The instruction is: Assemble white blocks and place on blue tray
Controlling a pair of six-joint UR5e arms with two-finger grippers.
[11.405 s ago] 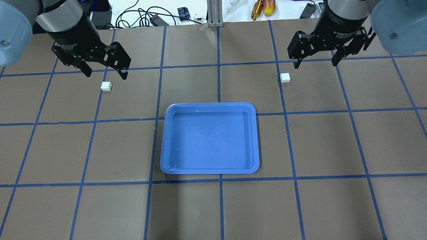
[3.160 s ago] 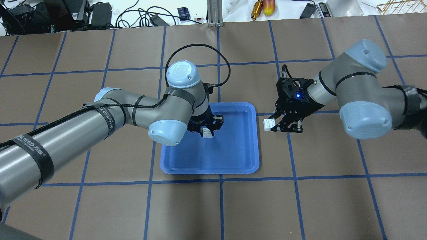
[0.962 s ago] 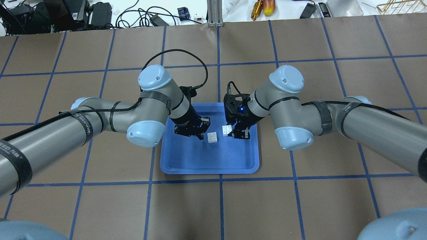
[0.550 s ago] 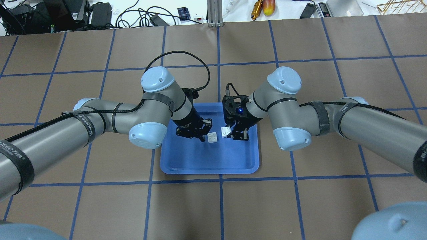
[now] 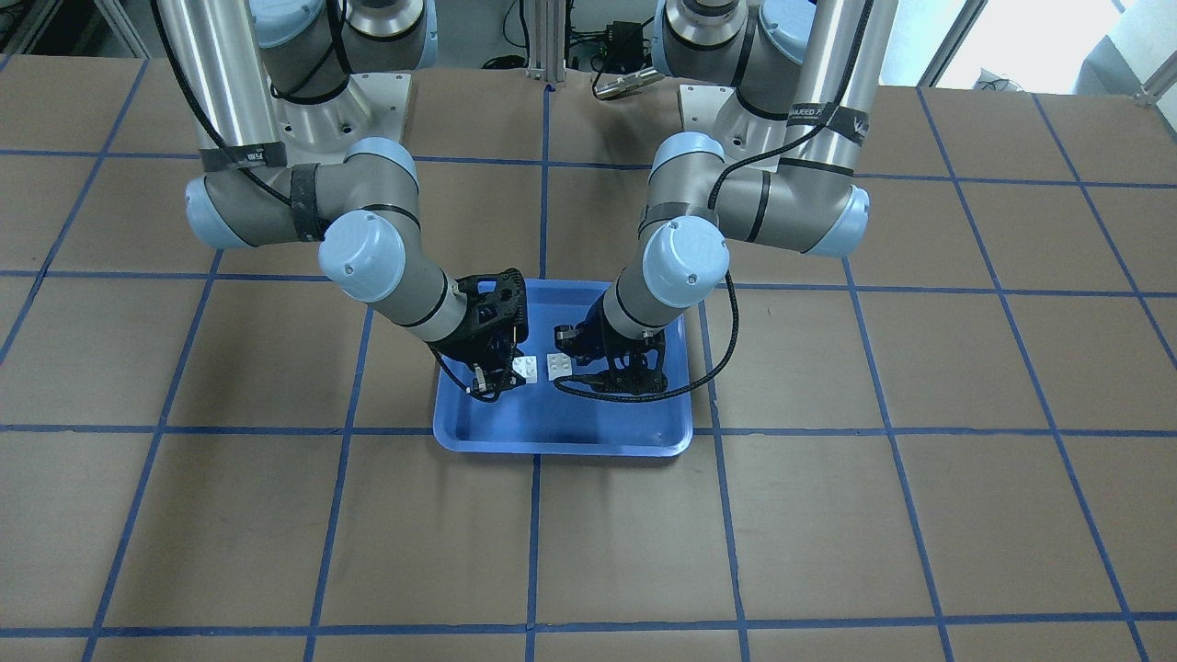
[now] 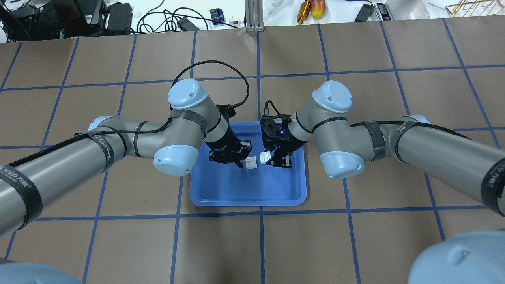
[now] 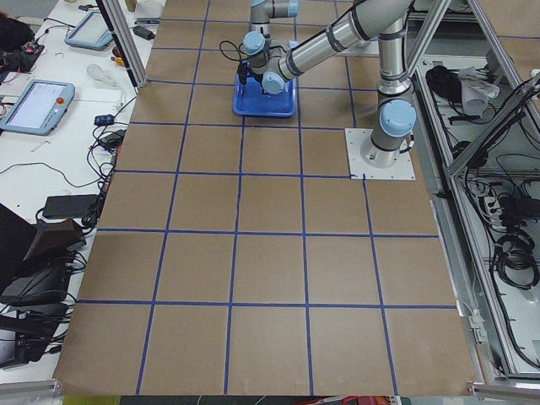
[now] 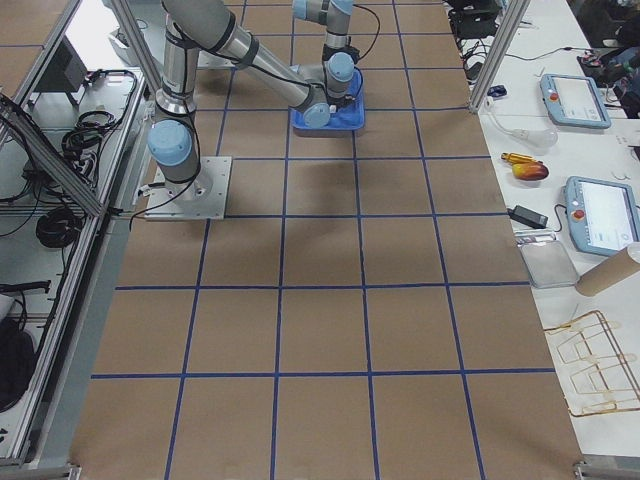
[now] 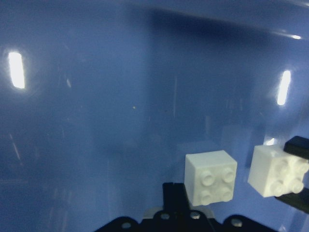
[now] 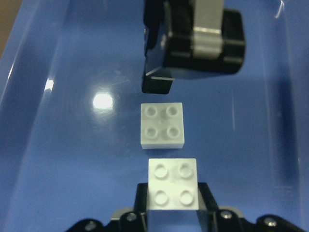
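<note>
The blue tray [image 6: 244,189] lies mid-table and also shows in the front view [image 5: 570,425]. One white block [image 6: 251,162] rests studs-up on the tray floor; it also shows in the front view [image 5: 558,365] and both wrist views [image 9: 211,177] [image 10: 162,124]. My left gripper [image 6: 243,154] is shut, and one fingertip [image 10: 157,84] sits just short of that block without touching it. My right gripper [image 6: 268,157] is shut on the second white block [image 6: 265,156] [image 10: 173,183], studs-up, close beside the first, with a narrow gap between them.
Both arms reach in over the tray's far half, with the left elbow [image 6: 175,159] and right elbow [image 6: 341,169] hanging beside it. The table is brown paper with a blue tape grid. Cables and tools [image 6: 165,19] lie past its far edge. Tablets [image 7: 34,105] sit on side benches.
Both blocks were picked off the table and brought over the tray. The left gripper let its block go on the tray. In the last second the right gripper crept leftward with its block.
</note>
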